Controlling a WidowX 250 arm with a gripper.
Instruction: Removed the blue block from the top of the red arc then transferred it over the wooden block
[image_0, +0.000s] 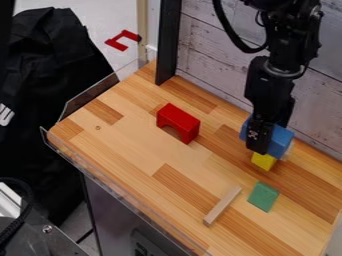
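The black gripper (262, 142) hangs down at the right side of the table, directly in front of the blue block (280, 141). Blue shows on both sides of it, while the block's middle is hidden. Under the blue block is a yellow block (264, 161), with a sliver of something pale beside it. The red arc (178, 122) stands near the table's centre-left, its top bare. A thin wooden block (222, 205) lies flat nearer the front edge.
A green block (263, 196) lies right of the wooden strip. Clear low guards run along the wooden table's (133, 145) left and front edges. A plank wall (217, 65) rises behind, with a black post (167, 42) at the back corner.
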